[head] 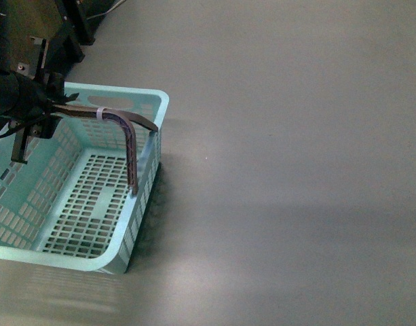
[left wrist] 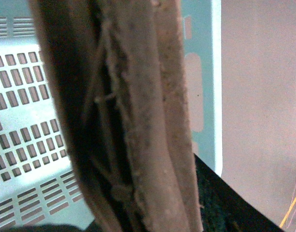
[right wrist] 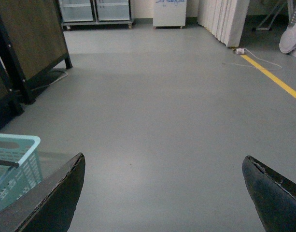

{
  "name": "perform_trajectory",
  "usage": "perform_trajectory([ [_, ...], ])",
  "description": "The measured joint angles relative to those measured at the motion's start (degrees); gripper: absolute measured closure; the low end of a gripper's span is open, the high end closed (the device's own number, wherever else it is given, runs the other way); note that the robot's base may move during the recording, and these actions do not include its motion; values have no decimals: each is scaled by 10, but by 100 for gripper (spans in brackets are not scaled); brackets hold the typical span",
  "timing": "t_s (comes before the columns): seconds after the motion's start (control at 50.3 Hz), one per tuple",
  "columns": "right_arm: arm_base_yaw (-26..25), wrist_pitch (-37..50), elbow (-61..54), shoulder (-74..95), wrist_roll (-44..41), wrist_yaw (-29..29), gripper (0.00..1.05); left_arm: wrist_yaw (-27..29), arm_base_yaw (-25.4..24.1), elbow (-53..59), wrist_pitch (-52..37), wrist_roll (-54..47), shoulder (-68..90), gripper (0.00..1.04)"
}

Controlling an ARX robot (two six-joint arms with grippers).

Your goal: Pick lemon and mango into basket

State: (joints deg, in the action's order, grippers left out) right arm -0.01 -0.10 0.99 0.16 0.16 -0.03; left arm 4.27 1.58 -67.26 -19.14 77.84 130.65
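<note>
Front view: left hand (head: 56, 109) pinches the brown handle (head: 129, 146) of the aqua basket (head: 92, 262); right hand (right wrist: 163, 164) spread wide above the floor (right wrist: 162, 96).

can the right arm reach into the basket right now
Probably yes: the right gripper is open, with only floor between it and the basket. But the left gripper holds the brown handle raised across part of the opening.
</note>
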Motion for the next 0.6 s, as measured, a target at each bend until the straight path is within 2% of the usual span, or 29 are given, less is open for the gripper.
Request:
perform_trajectory([
  [0.08, 0, 0, 0, 0, 0, 0, 9, -3, -1, 2, 0, 9, -2, 94],
  [0.139, 0, 0, 0, 0, 0, 0, 9, -17, -2, 12, -2, 19, -13, 100],
  [0.378, 0, 0, 0, 0, 0, 0, 9, -35, -2, 94, 2, 14, -106, 100],
  [0.596, 0, 0, 0, 0, 0, 0, 9, -66, -17, 189, 63, 35, -311, 100],
])
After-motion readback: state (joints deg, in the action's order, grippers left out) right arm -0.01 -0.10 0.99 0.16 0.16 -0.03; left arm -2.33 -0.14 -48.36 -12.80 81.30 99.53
